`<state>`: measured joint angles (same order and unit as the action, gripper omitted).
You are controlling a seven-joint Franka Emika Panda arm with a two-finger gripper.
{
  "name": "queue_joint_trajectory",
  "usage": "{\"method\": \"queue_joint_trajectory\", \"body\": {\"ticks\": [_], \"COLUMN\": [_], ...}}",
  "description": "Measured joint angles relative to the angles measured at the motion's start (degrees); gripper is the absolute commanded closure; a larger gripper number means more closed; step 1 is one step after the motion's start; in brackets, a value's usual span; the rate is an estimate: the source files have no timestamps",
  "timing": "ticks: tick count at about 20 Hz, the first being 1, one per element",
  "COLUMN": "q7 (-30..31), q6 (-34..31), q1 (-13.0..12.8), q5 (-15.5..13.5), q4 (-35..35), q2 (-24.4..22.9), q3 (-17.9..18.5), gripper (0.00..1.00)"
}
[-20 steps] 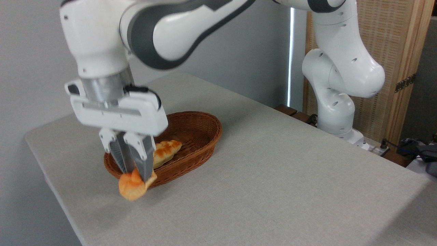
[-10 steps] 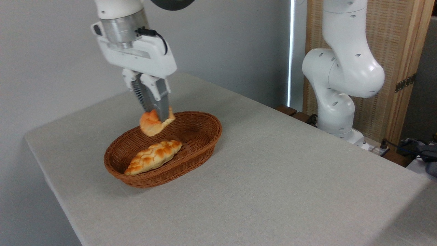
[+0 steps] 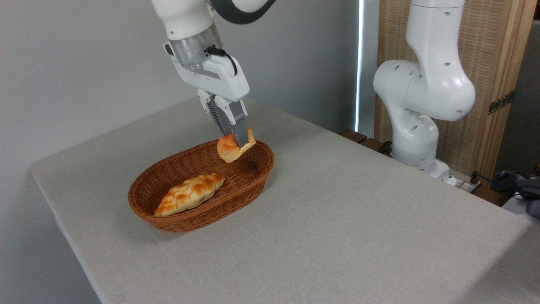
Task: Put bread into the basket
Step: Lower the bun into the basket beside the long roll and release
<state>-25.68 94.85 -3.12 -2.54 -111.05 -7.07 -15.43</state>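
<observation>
The arm (image 3: 426, 84) runs out of the top edge of the frame, so its upper links are not seen. The fingers (image 3: 231, 120) cover the middle of the bread (image 3: 231, 148), and their tips are hidden against it. The bread in turn hides part of the basket (image 3: 168, 219) far rim. The desk (image 3: 337, 219) is cut off at the bottom and right edges. At the far right edge, dark objects (image 3: 521, 185) are too cropped to identify.

A grey table (image 3: 337, 219) carries, apparently alone, the basket (image 3: 253, 179).
</observation>
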Motion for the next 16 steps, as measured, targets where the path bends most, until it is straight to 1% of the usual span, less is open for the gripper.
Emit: {"method": "queue_joint_trajectory", "body": {"ticks": [4, 11, 16], "q7": [0.0, 0.0, 0.0], "q6": [2.6, 3.1, 3.9], "q1": [0.0, -0.5, -0.3], "q5": [0.0, 0.0, 0.0], "q4": [-1.5, -2.6, -2.3], "q2": [0.0, 0.0, -0.5], "q3": [-0.9, -2.0, -1.6], "gripper": [0.00, 0.00, 0.00]}}
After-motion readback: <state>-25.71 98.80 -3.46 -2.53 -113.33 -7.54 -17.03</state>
